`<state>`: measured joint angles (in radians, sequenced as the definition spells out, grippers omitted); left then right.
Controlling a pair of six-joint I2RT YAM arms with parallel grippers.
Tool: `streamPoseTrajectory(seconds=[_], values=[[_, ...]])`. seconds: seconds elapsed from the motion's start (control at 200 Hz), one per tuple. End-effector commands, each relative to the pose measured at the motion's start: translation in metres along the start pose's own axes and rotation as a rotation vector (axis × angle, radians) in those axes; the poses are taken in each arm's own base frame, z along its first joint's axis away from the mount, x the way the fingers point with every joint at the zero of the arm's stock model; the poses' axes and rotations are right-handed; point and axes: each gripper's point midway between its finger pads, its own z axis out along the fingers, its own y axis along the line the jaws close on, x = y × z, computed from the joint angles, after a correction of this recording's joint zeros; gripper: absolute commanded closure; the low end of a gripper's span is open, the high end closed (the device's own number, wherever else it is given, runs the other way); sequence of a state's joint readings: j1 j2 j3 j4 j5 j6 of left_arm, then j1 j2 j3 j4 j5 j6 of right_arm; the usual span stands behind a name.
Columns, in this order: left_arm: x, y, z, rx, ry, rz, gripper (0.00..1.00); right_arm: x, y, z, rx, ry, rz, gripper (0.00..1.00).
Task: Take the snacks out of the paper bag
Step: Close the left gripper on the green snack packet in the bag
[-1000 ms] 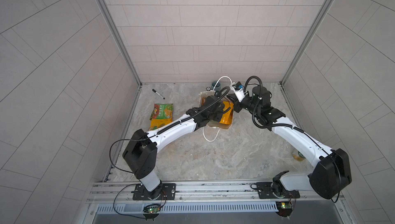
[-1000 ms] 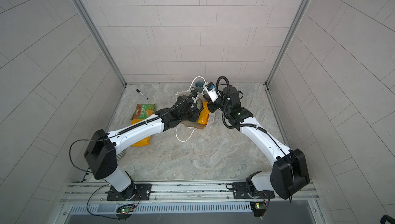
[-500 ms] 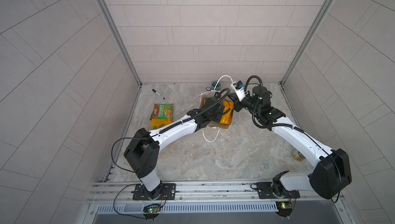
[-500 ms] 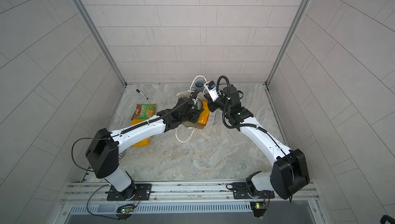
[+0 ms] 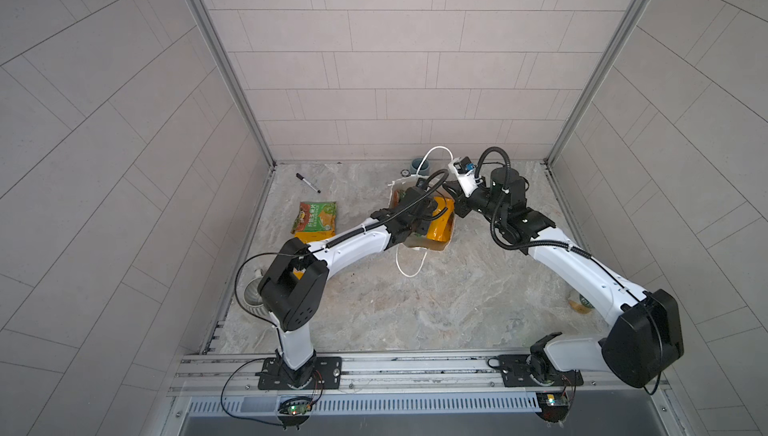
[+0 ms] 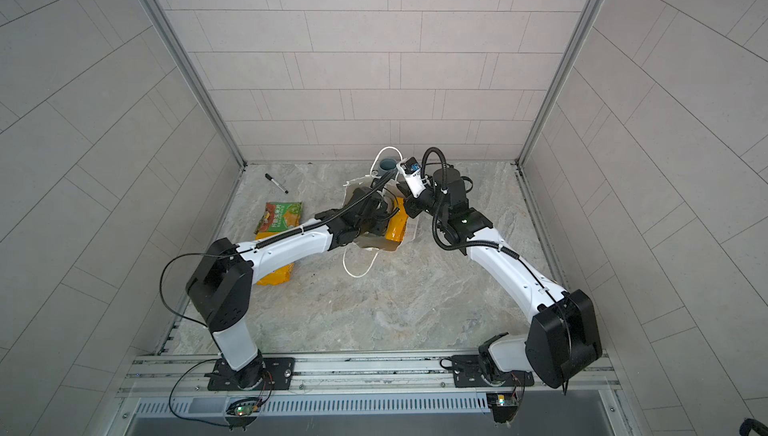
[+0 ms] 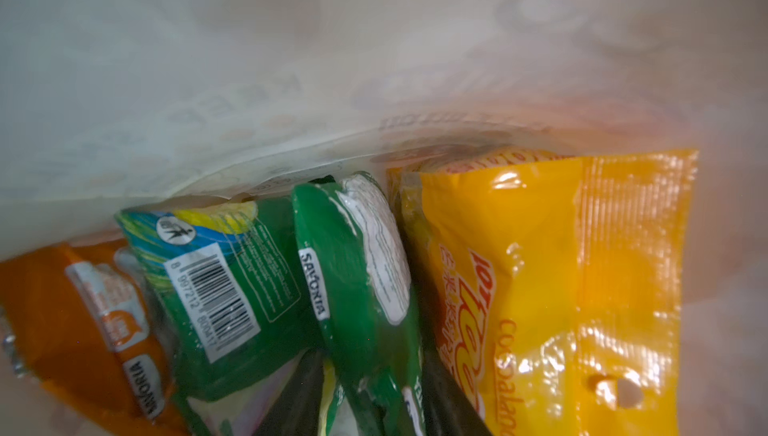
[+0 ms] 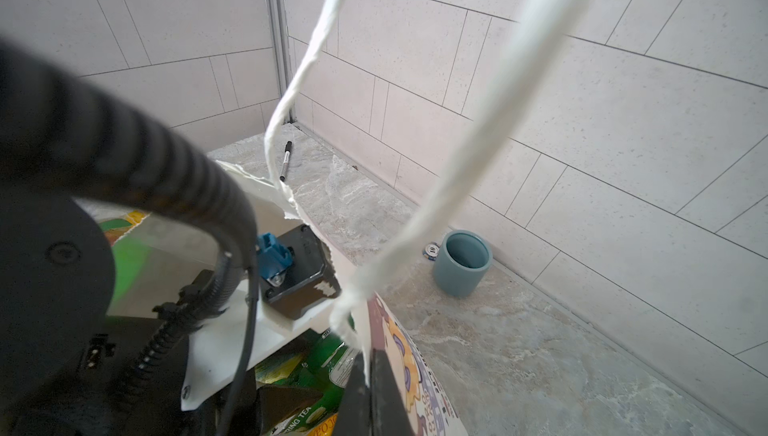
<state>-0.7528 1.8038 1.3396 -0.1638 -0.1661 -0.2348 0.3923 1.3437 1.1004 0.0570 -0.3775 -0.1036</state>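
Paper bag (image 5: 434, 245) (image 6: 376, 245) sits far-centre on the surface (image 5: 415, 313), mouth up towards the top cam.

Inside, per left wrist cam, all on edge and touching:
- yellow-orange pkt (image 7: 540, 288) against one side wall
- SAVORIA green pkt (image 7: 353, 255) next to it
- barcode green pkt (image 7: 216, 288) after that
- orange pkt (image 7: 50, 309) at the other end

Left end effector (image 7: 368, 371) is down in the bag. Its fingers (image 7: 444, 400) are apart w/ the SAVORIA green pkt between them. We can't tell if they press on it. In both top views only its wrist shows over the bag mouth.

Right end effector (image 8: 368, 380) is pressed together on the bag's right rim, at the root of the far cord handle (image 8: 453, 164), which loops up above the bag. Near cord handle (image 5: 409, 265) lies slack on the surface at the bag's near side.

Outside the bag:
- loose green pkt (image 5: 316, 217) lies flat left of the bag, well apart
- loose orange-yellow pkt (image 6: 276, 277) is nearer to us, partly under the left arm
- marker (image 5: 308, 183) is far-left
- grey-blue cup (image 5: 417, 165) stands upright just beyond the bag, by the far wall
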Motion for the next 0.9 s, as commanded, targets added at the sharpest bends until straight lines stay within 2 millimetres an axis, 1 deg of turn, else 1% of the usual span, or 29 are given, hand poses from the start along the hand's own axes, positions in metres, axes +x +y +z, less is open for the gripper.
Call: streamPoseTrajectory(seconds=[0.0, 0.17, 0.23, 0.38, 0.545, 0.696, 0.761, 0.896], values=[[-0.012, 0.001, 0.007, -0.014, -0.029, -0.002, 0.62, -0.043, -0.001, -0.017, 0.013, -0.126, -0.029, 1.00], [-0.006, 0.002, 0.017, -0.026, -0.008, 0.000, 0.69, -0.044, -0.001, -0.018, 0.015, -0.128, -0.033, 1.00], [-0.004, 0.003, 0.020, -0.031, -0.005, -0.001, 0.71, -0.044, -0.001, -0.017, 0.015, -0.127, -0.033, 1.00], [0.000, 0.004, 0.026, -0.032, 0.008, -0.003, 0.82, -0.043, -0.001, -0.017, 0.015, -0.127, -0.033, 1.00], [-0.004, 0.004, 0.021, -0.027, -0.005, -0.011, 0.91, -0.043, -0.001, -0.017, 0.016, -0.125, -0.032, 1.00], [-0.012, 0.003, 0.012, -0.018, -0.028, -0.014, 0.93, -0.041, -0.001, -0.015, 0.015, -0.120, -0.029, 1.00], [-0.015, 0.004, 0.007, -0.017, -0.036, -0.015, 1.00, -0.041, -0.001, -0.015, 0.016, -0.120, -0.026, 1.00], [-0.025, 0.006, -0.006, -0.016, -0.066, -0.022, 1.00, -0.041, -0.002, -0.015, 0.019, -0.121, -0.029, 1.00]])
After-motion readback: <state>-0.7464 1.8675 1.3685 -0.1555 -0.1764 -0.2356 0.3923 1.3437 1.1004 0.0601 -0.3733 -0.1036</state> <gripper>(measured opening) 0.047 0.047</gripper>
